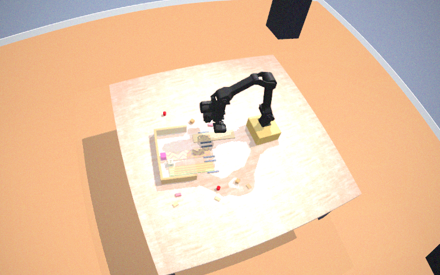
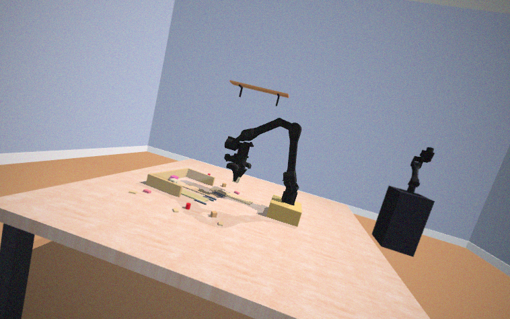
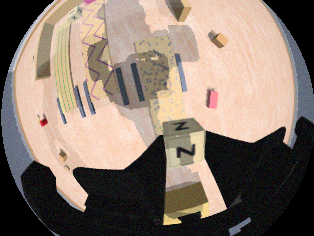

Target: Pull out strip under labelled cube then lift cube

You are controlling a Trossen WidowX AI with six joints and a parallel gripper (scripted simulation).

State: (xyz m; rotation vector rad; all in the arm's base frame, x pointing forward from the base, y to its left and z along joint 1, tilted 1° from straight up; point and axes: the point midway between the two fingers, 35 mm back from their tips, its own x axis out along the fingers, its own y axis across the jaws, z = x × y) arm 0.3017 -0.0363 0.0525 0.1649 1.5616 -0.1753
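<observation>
My gripper [image 1: 219,127] [image 2: 237,175] [image 3: 180,136] is shut on the labelled cube [image 3: 181,139], a pale cube with a dark Z-like mark. It holds the cube a little above the table. Straight below it lies a pale yellow strip [image 1: 227,135] [image 3: 169,104], drawn out of the tray toward the arm's base. A zigzag strip [image 1: 177,156] [image 3: 93,44] and a striped strip [image 1: 191,168] [image 3: 61,54] lie in the open-fronted yellow tray [image 1: 157,152] [image 2: 161,184] [image 3: 45,48].
A pink cube [image 1: 162,155] and a small pale cube [image 1: 169,160] sit at the tray's closed end. Small red, tan and pink blocks [image 1: 218,187] [image 1: 191,121] [image 1: 177,194] are scattered on the table. The arm stands on a yellow block [image 1: 263,132] [image 2: 284,212].
</observation>
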